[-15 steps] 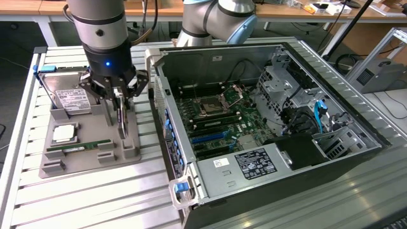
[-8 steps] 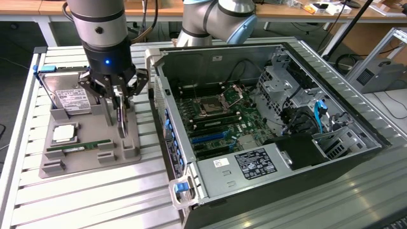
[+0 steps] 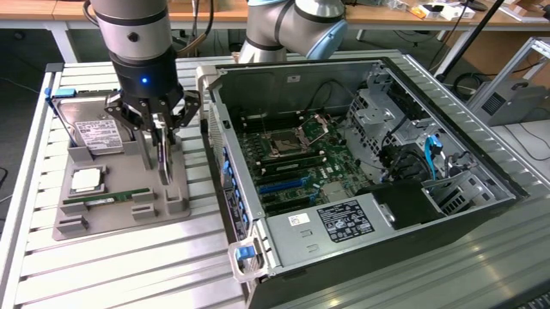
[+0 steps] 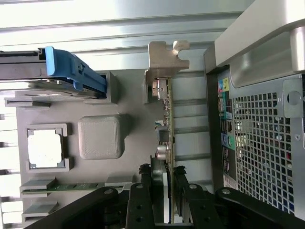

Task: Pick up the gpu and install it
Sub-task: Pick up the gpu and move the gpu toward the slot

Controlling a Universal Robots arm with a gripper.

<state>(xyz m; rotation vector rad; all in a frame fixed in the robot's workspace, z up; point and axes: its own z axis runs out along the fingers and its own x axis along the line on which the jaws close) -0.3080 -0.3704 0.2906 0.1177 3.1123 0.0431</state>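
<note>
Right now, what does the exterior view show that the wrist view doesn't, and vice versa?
Exterior view: the arm, and the open case interior with its motherboard and blue cables. Wrist view: the case's rear ports and vent grille, plus the metal bracket close up. Both: the gpu held edge-on above the grey holder, the end effector closed on it, with the hard drive and memory stick in the same holder.
</note>
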